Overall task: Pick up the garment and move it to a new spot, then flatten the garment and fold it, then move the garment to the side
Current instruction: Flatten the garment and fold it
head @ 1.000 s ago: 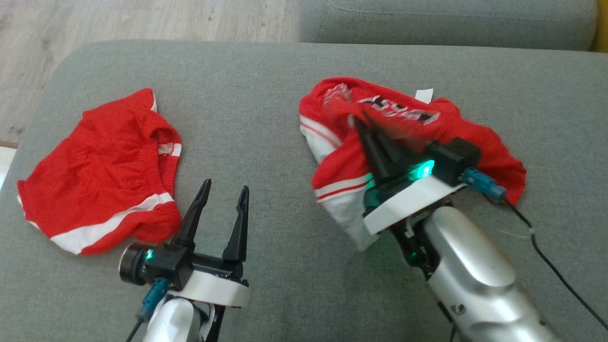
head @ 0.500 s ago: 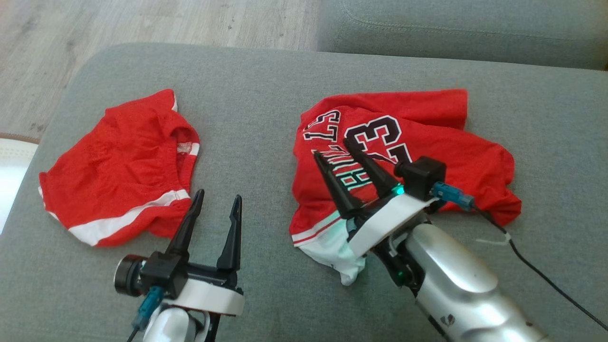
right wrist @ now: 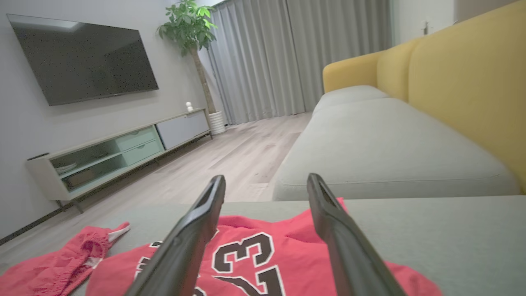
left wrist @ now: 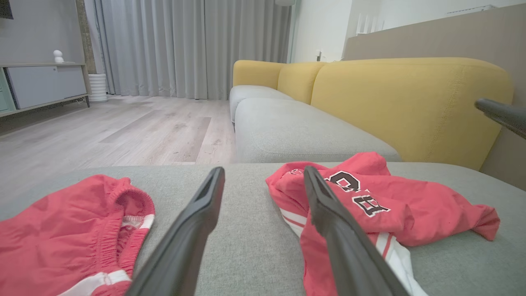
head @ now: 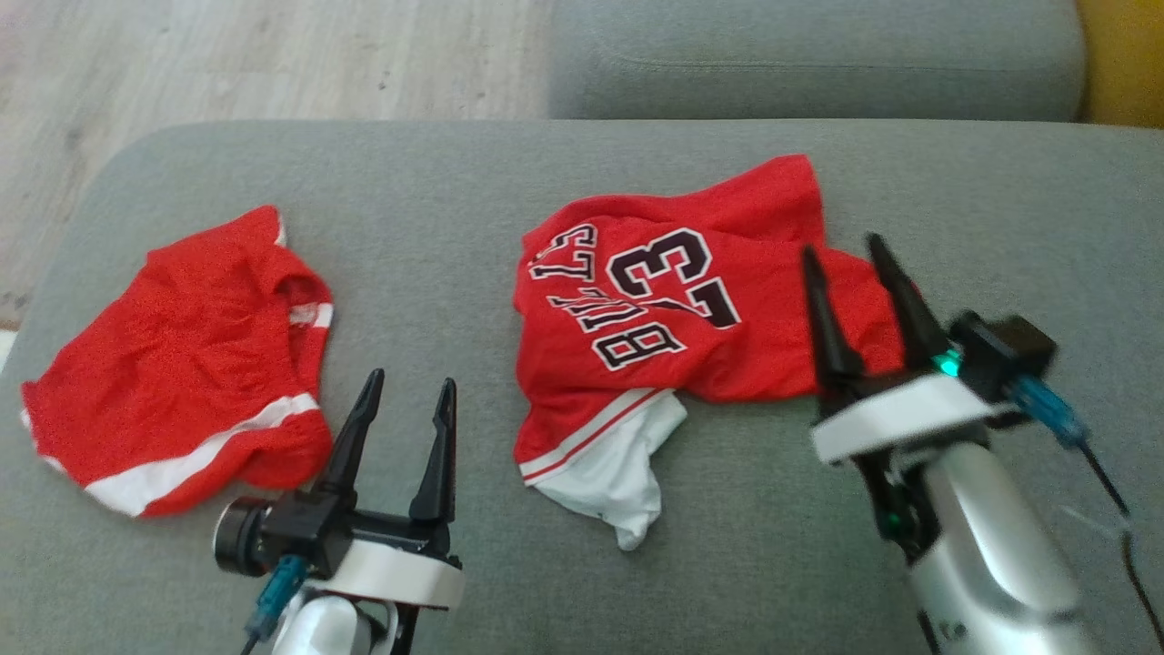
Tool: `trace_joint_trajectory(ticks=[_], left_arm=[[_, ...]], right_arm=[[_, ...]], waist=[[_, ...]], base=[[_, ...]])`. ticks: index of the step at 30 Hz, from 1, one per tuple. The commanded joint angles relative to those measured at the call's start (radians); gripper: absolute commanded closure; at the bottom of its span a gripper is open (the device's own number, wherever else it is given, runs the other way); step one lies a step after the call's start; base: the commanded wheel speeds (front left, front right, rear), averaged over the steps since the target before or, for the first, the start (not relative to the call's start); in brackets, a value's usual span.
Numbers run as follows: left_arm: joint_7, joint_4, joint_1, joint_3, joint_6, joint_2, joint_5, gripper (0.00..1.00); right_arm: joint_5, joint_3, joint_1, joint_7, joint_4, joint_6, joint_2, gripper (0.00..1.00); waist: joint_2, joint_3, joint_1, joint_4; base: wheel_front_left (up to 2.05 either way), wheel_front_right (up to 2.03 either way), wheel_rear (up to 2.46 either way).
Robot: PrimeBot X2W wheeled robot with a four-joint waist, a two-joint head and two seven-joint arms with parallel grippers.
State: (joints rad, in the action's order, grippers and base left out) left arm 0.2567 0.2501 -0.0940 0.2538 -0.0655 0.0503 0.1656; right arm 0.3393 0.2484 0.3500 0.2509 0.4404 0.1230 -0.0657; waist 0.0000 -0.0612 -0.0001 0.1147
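Observation:
The garment, a red jersey [head: 673, 300] with the number 23 and white trim, lies crumpled and number-up in the middle of the grey cushion [head: 455, 200]. It also shows in the left wrist view [left wrist: 431, 213] and the right wrist view [right wrist: 254, 255]. My right gripper [head: 840, 244] stands open above the jersey's right edge, nothing between its fingers [right wrist: 266, 178]. Over bare cushion near the front edge, my left gripper [head: 411, 377] is open and empty [left wrist: 264, 170], between the jersey and the red shorts [head: 173, 364].
The red shorts with a white stripe lie at the cushion's left [left wrist: 61, 230]. A second grey seat [head: 818, 55] and a yellow sofa back [left wrist: 411, 98] lie beyond. Wood floor [head: 227, 64] borders the far left. A black cable [head: 1123, 537] trails from the right wrist.
My right gripper opened and let go of the jersey, which dropped and spread number-up. The right arm then drew away to the right. The left gripper stayed put; the camera shifted.

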Motion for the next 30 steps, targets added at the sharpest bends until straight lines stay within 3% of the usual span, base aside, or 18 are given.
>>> trace_joint_trajectory(ticks=[1, 8, 19, 23, 30], left_arm=[[0.005, -0.038, -0.017, -0.043, 0.005, 0.0, 0.009, 0.0], [0.005, -0.046, -0.019, -0.073, 0.005, 0.0, 0.024, 0.0], [0.005, -0.032, -0.038, -0.109, 0.001, 0.0, 0.062, 0.0], [0.003, 0.013, -0.103, -0.117, -0.021, 0.017, 0.077, 0.0], [-0.252, 0.127, -0.42, -0.083, -0.062, 0.087, 0.22, 0.0]], right_arm=[[-0.035, -0.016, -0.015, 0.011, -0.065, 0.008, 0.015, 0.0], [-0.098, -0.162, -0.177, 0.011, -0.221, 0.008, 0.015, 0.0], [-0.092, -0.14, -0.24, 0.011, -0.288, 0.008, 0.015, 0.0], [-0.092, -0.14, -0.225, 0.011, -0.296, 0.008, 0.015, 0.0], [-0.088, -0.13, -0.207, 0.011, -0.294, 0.008, 0.015, 0.0]], waist=[[0.0, 0.006, 0.0001, -0.02], [0.0, 0.001, 0.0001, -0.082], [0.0, -0.018, 0.0001, -0.153], [0.0, -0.043, 0.0001, -0.166], [0.0, -0.088, 0.0001, -0.189]], base=[[0.0, 0.0, 0.0], [0.0, 0.0, 0.0], [0.0, 0.0, 0.0], [0.0, 0.0, 0.0], [0.0, 0.0, 0.0]])
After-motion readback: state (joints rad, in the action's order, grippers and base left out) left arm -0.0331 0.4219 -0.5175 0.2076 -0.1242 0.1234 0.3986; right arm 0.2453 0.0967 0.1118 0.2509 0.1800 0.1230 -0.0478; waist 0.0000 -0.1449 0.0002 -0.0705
